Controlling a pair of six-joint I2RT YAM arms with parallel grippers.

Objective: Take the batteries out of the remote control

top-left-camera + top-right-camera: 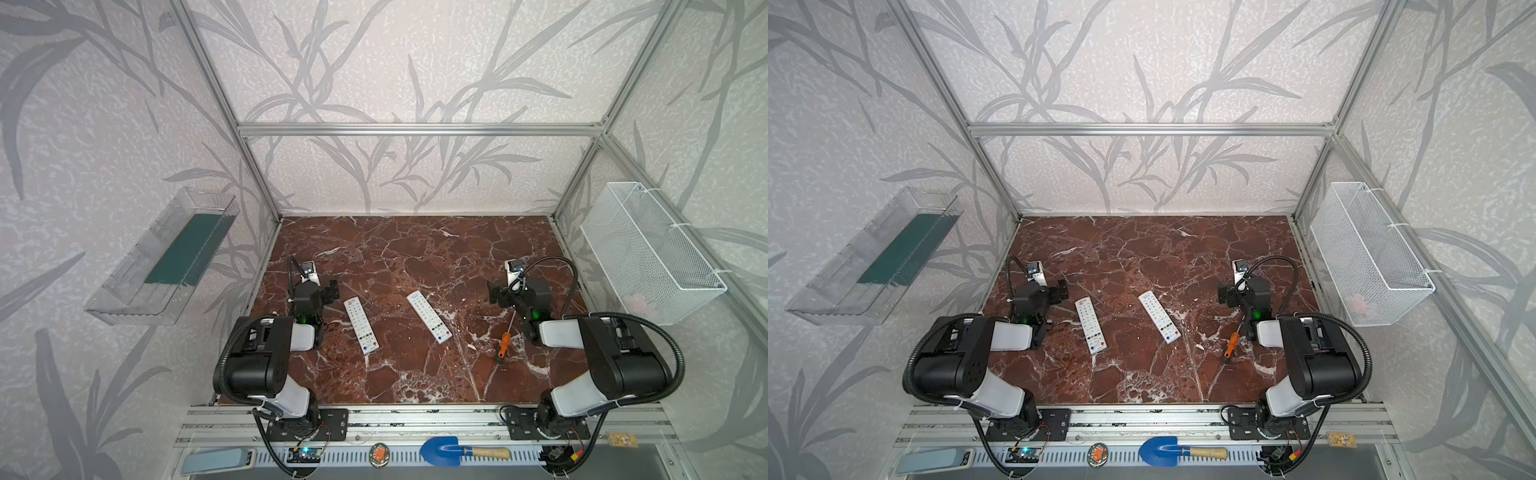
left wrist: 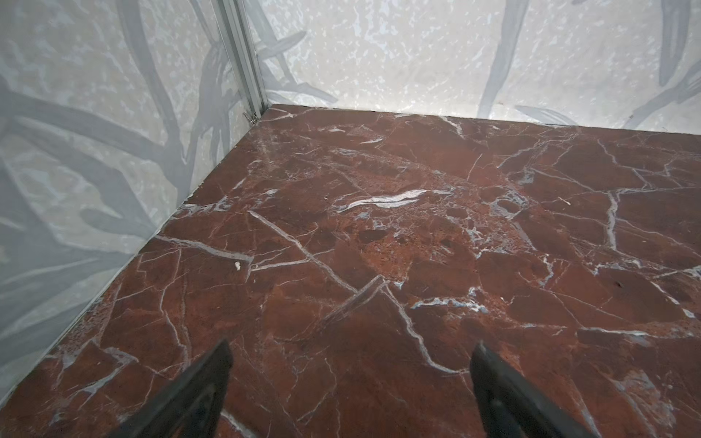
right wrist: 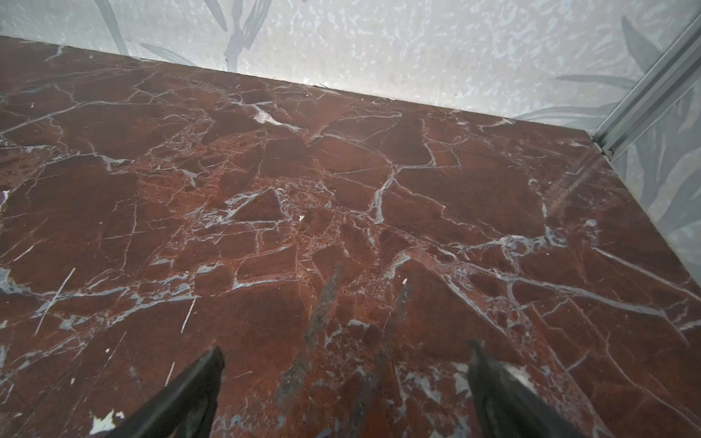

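Looking down in both top views, I have two white remotes lying keys-up on the marble table (image 1: 415, 249). The left remote (image 1: 361, 325) (image 1: 1091, 325) sits at 9 o'clock of the right remote (image 1: 429, 317) (image 1: 1159, 317), well apart from it. Their undersides face the table, so I cannot see the batteries in any view.

The left gripper (image 1: 332, 290) (image 2: 351, 352) hangs at 11 o'clock of the left remote, its jaws spread wide over bare marble with nothing between them. The right gripper (image 1: 494, 294) (image 3: 347, 352) is at 2 o'clock of the right remote, likewise gaping and empty. Both wrist views cut the fingers (image 2: 212, 383) off at the frame edge and show neither remote.

An orange-handled screwdriver (image 1: 504, 343) (image 1: 1230, 346) lies at 4 o'clock of the right remote. Its thin shaft runs up towards the right arm, and I lose its tip there.
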